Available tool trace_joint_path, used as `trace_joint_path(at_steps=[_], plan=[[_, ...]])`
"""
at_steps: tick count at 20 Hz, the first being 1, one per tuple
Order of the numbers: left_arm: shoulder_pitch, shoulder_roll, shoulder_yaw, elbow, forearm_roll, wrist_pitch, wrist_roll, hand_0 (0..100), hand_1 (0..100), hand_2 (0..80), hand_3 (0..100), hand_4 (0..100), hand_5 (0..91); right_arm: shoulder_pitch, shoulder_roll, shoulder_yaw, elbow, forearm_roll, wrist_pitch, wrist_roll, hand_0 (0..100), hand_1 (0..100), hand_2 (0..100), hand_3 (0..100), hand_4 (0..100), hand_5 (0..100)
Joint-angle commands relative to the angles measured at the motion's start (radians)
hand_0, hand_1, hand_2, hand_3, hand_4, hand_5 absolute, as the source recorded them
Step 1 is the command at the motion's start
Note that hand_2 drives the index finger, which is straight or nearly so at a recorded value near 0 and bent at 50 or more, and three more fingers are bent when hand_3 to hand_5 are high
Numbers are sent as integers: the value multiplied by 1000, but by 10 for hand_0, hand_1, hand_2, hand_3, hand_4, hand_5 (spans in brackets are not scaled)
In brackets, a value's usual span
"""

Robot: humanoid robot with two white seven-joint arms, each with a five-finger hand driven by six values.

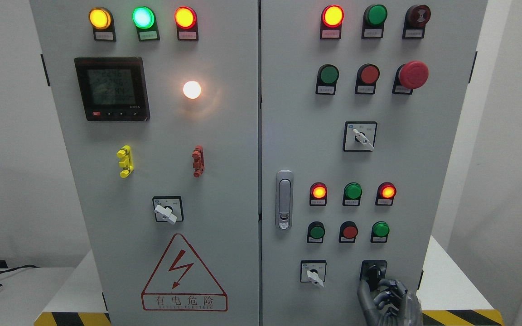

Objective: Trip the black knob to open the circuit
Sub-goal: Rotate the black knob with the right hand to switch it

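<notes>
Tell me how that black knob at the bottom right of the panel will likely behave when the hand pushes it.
The black knob sits fixed in a square plate, so it should turn, not lift. Being small and rigid-looking, it probably snaps between positions. The right robot hand touches it from below, so fingertips may slip.

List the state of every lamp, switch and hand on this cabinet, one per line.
Top-left lamps: amber, green, red all lit.
White lamp: lit.
Meter screen: on, digits unreadable.
Top-right red lamp: lit; green lamp beside it: dark.
Middle-row lamps: outer two lit, centre dark.
Door latch: flush, closed.
Black knob: gripped.
Right hand: fingers curled on the black knob.
</notes>
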Motion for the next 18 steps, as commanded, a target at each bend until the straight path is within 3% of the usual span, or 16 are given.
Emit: trace_joint_path(at_steps=[1, 12, 18], plan=[[0, 0, 0, 0, -31, 1, 0, 120, 389, 0, 0, 0, 0, 0, 1, 0, -2, -6, -2, -4, 345, 655, 623, 855, 872, 978], [0, 0, 0, 0, -31, 1, 0, 120, 389, 0, 0, 0, 0, 0, -1, 1, -2, -21, -2, -2, 346, 655, 628, 863, 881, 979], [0, 0, 0, 0, -31, 1, 0, 120, 389, 0, 0, 0, 0, 0, 1, 3, -2, -21, -2, 18, 346, 656, 633, 869, 883, 980]])
